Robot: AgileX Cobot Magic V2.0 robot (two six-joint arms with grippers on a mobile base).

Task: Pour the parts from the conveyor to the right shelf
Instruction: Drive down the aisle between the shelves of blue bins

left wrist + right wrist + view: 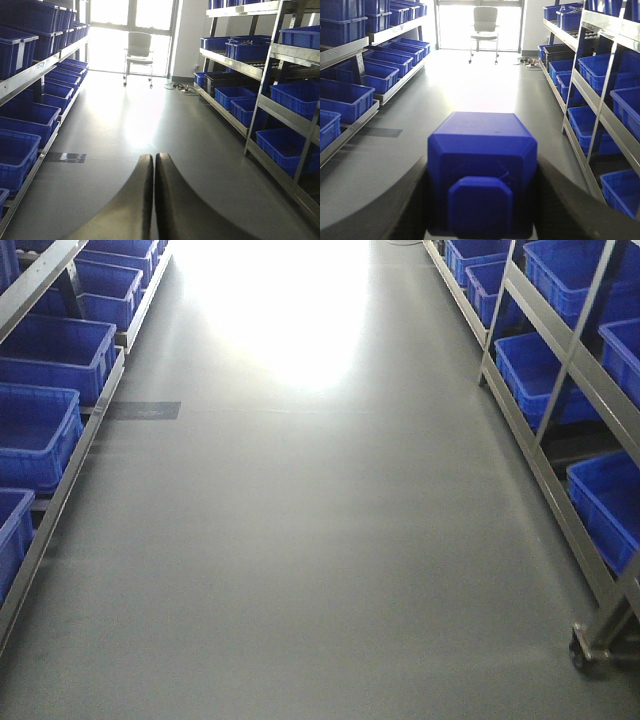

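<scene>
One of the parts, a bright blue block [482,160] with a square stud facing the camera, fills the lower middle of the right wrist view. My right gripper [482,172] is shut on it, one dark finger pressing each side. In the left wrist view my left gripper [153,160] is shut with nothing between its fingers [142,200], held over grey floor. The right shelf [601,95], a steel rack holding deep blue tubs [600,70], runs along the right side of the aisle [570,355] [264,80]. The conveyor is out of view.
A matching rack of blue tubs [50,355] lines the left side. Grey floor [300,540] lies between the racks, with a tape patch [143,410] on it. An office chair [485,25] and floor cables [185,89] sit at the far end. A rack caster [580,648] stands near right.
</scene>
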